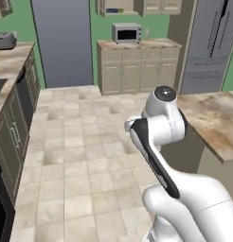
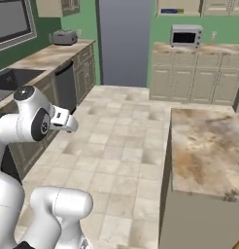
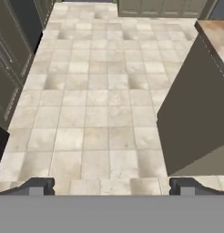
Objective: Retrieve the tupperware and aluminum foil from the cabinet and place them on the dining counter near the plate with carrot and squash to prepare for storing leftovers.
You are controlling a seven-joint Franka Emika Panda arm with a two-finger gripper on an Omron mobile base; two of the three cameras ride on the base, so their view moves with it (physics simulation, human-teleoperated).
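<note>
gripper (image 3: 111,185): jaws spread wide apart with nothing between them, the two dark finger tips (image 3: 37,185) at opposite sides of the hand view's lower edge, pointing down at bare floor.
arm (image 1: 158,137): folded up high over the base, elbow bent, standing in the aisle between the left counter run and the dining counter.
floor (image 3: 104,104): pale stone tiles, directly beneath the gripper.
table (image 2: 206,148): the dining counter with a mottled brown stone top on the robot's right side, its dark side panel (image 3: 196,113) close beside the gripper in the hand view; the visible part of its top carries no plate.
left counter run (image 2: 48,57): dark lower cabinets under a stone top along the robot's left, with a sink (image 2: 12,78) set in it and a toaster (image 2: 64,37) at the far end.
far counter (image 1: 137,44): beige lower cabinets against the green back wall, a microwave (image 1: 126,33) standing on top.
upper cabinets (image 1: 137,6): on the back wall above the microwave, one compartment open-fronted with a small blue and yellow item (image 2: 169,10) inside; too small to tell what it is.
fridge (image 1: 208,42): tall and grey, right of the far counter.
tupperware and aluminum foil: cannot be made out anywhere in these pictures.
</note>
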